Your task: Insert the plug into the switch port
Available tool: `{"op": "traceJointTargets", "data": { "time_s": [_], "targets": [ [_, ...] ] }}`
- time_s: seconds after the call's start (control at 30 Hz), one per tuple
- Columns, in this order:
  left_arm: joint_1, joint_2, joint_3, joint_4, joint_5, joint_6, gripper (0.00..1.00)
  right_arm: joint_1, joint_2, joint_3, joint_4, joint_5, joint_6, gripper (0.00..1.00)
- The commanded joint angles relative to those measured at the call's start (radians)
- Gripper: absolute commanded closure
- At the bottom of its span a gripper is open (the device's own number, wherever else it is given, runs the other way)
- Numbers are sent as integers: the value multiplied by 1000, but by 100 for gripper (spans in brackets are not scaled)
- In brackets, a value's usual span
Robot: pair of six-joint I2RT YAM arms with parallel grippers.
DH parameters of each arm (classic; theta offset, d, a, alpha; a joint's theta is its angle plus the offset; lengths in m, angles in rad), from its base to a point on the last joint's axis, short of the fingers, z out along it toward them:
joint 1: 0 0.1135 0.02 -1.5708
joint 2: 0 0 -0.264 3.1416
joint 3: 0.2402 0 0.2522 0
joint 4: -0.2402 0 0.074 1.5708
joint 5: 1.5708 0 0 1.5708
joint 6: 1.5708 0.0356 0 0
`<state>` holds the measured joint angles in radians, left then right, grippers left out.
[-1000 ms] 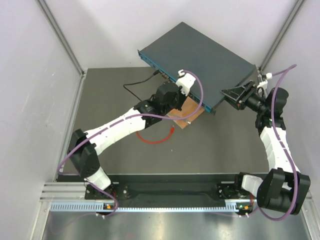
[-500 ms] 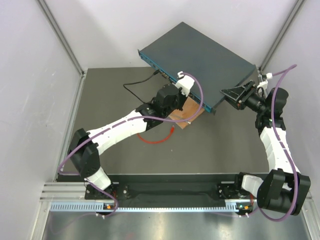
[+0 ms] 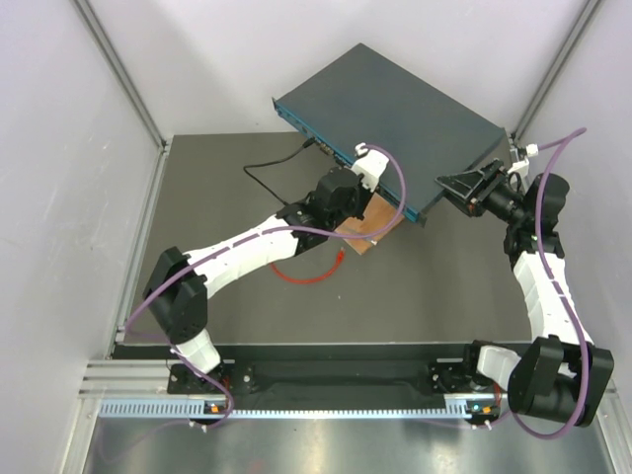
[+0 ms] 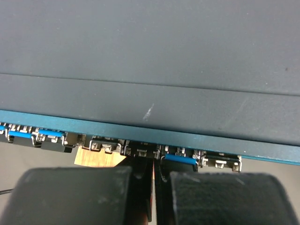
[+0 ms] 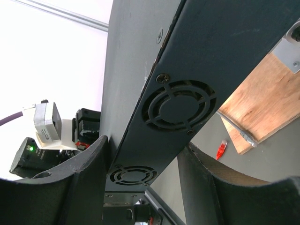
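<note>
The switch [image 3: 395, 109] is a wide dark blue-grey box, held at a tilt well above a wooden block [image 3: 360, 229]. My left gripper [image 3: 363, 184] is at its front face. In the left wrist view the pads [image 4: 75, 197] are shut [image 4: 153, 176] with a thin red sliver of the plug [image 4: 153, 190] between them, right in front of a dark switch port [image 4: 140, 150]. The plug's tip is hidden. The red cable [image 3: 301, 277] runs under the left arm. My right gripper [image 3: 462, 188] clamps the switch's fan end [image 5: 178, 108], one finger on each side [image 5: 143, 146].
A loose red connector [image 5: 221, 149] lies on the mat beside the wooden block [image 5: 262, 108], also seen from above [image 3: 341, 259]. A black cable [image 3: 267, 176] is plugged in further left. Blue-tabbed ports [image 4: 180, 159] flank the target. A grey connector [image 5: 240, 134] lies on the block.
My left arm has stretched a little further to the right and toward the switch's front face. The right arm and the switch have not moved.
</note>
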<state>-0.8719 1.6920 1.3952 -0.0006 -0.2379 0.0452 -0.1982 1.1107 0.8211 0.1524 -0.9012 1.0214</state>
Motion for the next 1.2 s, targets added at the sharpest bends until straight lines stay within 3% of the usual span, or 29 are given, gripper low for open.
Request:
{"op": "traceJointTargets", "data": {
  "time_s": [0.0,0.23,0.53,0.63,0.87,1.03,1.07,1.17],
  "targets": [
    [2,-26,153,391,109,-21,100,95,-2,10,-54,-70,-188,100],
    [10,-169,41,193,170,-2,100,82,27,70,-73,-84,-201,100],
    [20,-478,-217,-94,197,-13,83,42,75,139,-70,-99,-205,100],
    [51,-566,-284,-203,166,-44,77,36,81,144,-70,-104,-207,93],
    [212,-676,-425,-380,160,-277,63,23,81,142,-89,-99,-222,43],
    [238,-632,-492,-412,36,-321,55,20,70,144,-137,-90,-254,17],
    [243,-615,-501,-412,32,-337,53,20,66,145,-145,-84,-262,7],
    [261,-529,-492,-414,37,-375,49,16,52,151,-184,-74,-287,0]
  ]
}}
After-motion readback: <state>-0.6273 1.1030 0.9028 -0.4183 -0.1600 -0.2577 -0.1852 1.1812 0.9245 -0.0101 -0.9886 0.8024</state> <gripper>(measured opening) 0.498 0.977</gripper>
